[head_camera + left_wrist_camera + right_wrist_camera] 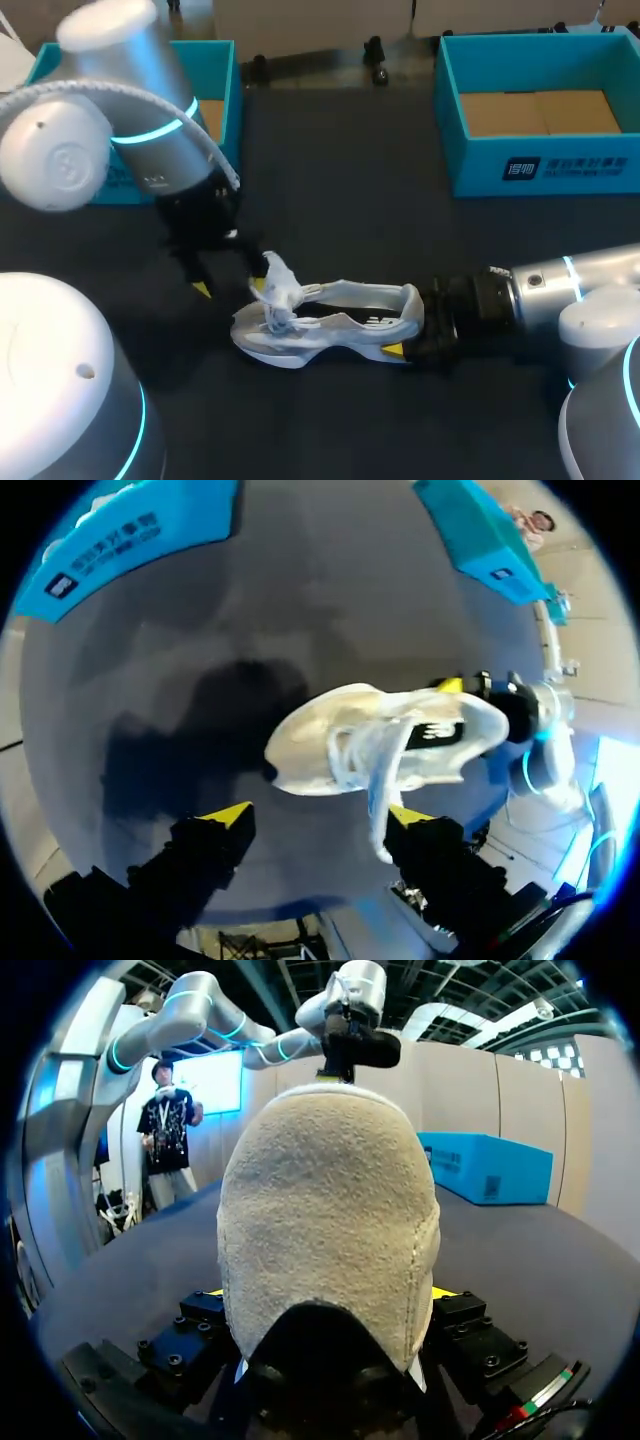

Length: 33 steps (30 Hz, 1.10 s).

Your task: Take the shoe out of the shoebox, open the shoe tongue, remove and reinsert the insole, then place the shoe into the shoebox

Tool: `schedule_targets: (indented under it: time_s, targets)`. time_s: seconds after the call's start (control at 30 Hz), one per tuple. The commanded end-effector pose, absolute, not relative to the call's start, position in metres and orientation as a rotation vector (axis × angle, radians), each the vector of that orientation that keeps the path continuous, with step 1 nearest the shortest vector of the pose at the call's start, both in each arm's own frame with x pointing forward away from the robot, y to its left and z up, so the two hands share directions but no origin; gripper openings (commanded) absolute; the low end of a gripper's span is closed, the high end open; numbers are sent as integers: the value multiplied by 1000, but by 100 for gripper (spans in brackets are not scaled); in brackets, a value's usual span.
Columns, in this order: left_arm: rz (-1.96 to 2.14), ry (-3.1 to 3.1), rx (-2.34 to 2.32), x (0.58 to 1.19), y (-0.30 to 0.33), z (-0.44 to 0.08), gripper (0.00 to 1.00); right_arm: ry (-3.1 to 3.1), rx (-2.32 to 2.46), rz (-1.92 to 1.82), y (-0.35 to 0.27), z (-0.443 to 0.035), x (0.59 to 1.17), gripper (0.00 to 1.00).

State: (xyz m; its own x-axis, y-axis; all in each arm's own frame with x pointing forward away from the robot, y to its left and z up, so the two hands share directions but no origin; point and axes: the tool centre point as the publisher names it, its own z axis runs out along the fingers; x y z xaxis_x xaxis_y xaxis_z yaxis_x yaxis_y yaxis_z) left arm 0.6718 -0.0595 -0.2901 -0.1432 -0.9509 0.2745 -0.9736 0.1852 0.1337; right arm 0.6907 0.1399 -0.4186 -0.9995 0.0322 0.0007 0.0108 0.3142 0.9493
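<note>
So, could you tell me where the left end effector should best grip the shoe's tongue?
I'd pinch the tongue's raised free end, coming down from above. It stands up out of the shoe near the toe, the right end effector clamps the heel, and the open left end effector hangs just over it.

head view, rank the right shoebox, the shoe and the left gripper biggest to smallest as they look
1. right shoebox, clearly largest, though cut off by the view's edge
2. shoe
3. left gripper, smallest; it may sit nearer the camera, so its look could flatter it
</note>
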Motion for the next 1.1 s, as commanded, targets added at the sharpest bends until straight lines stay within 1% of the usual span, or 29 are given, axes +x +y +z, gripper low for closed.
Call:
schedule_targets:
  time_s: [0.03,0.13,0.2,0.23,0.27,0.33,0.37,0.4,0.43,0.87,1.1]
  targets:
    - [194,-2229,1806,662,-60,-258,96,2537,41,1823,140,-418,691,0]
    - [220,-2299,1779,661,-73,-247,100,2537,41,1823,140,-418,691,0]
    - [229,-2346,1757,661,-82,-241,93,2537,41,1823,140,-418,691,0]
    - [239,-2365,1749,661,-86,-239,87,2537,41,1823,140,-418,691,0]
    - [237,-2386,1725,662,-90,-236,78,2537,41,1823,140,-418,691,0]
    - [249,-2421,1696,663,-97,-230,46,2537,41,1823,140,-418,691,0]
    - [240,-2438,1660,664,-101,-226,35,2537,41,1823,140,-418,691,0]
    - [241,-2455,1636,664,-104,-222,19,2537,41,1823,140,-418,691,0]
    - [237,-2481,1602,663,-107,-218,0,2537,41,1823,140,-418,691,0]
    - [39,-2884,928,650,-135,-185,0,2537,41,1823,140,-418,691,0]
    - [-73,-2952,640,641,-156,-173,0,2537,41,1823,140,-418,691,0]
